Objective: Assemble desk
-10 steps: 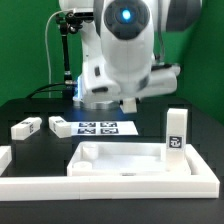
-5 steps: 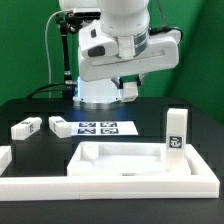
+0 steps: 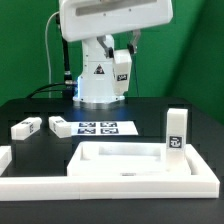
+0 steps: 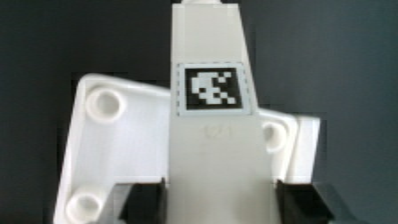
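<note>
My gripper is high above the back of the table, shut on a white desk leg with a square tag. In the wrist view the leg runs between the two dark fingers of the gripper. The desk top lies far below it there, with its round holes showing. In the exterior view the desk top lies flat at the front, with a second leg standing upright at its right corner. Two more legs lie on the table at the exterior view's left.
The marker board lies flat behind the desk top. Long white border bars run along the front edge and the exterior view's left side. The robot base stands at the back centre.
The arm has risen and turned, carrying the held leg upward and slightly toward the exterior view's left. The parts on the table have not moved.
</note>
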Available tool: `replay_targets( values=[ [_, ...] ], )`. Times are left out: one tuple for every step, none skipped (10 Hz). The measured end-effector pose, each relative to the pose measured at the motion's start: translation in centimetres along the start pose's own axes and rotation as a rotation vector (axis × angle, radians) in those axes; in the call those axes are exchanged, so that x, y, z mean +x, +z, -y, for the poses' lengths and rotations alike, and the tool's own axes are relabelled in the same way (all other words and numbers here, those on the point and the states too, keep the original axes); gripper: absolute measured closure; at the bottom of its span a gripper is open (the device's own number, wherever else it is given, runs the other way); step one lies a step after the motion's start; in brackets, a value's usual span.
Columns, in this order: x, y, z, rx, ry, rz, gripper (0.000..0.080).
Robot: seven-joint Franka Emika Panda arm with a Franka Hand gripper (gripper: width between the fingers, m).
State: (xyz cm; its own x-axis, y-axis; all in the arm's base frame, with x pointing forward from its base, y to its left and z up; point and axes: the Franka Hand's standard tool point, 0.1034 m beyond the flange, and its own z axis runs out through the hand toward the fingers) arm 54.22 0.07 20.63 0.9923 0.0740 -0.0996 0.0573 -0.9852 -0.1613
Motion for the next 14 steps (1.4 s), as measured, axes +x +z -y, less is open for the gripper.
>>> replay_targets(
  values=[
    [0.2,0.0,-0.3,-0.014,0.006,-0.072,0.0509],
    [0.2,-0.1,-0.5,-0.024,0.012,-0.133,0.0509],
    [0.5,-0.1,-0.8,-0.033,0.019,-0.193,0.0509],
    [1.0,-0.2,-1.2,-0.031,0.012,-0.257,0.0509],
    [2.7,-1.1,-1.7,0.018,-0.002,-0.31,0.0509],
    [5.0,-2.2,-2.7,0.028,-0.006,-0.431,0.0509],
    [5.9,-3.0,-2.7,0.032,-0.007,-0.5,0.0509],
    [6.6,-4.0,-3.1,0.016,-0.017,-0.543,0.0509],
    [6.7,-4.3,-4.3,-0.041,-0.021,-0.633,0.0509],
    [6.1,-3.8,-4.8,-0.074,-0.022,-0.671,0.0509],
    [6.0,-3.6,-4.8,-0.085,-0.035,-0.668,0.0509],
    [4.7,-2.1,-6.8,-0.204,-0.064,-0.693,0.0509],
    [4.4,-1.1,-6.9,-0.176,-0.064,-0.656,0.0509],
    [5.5,-2.4,-7.2,-0.166,-0.083,-0.664,0.0509]
  ],
)
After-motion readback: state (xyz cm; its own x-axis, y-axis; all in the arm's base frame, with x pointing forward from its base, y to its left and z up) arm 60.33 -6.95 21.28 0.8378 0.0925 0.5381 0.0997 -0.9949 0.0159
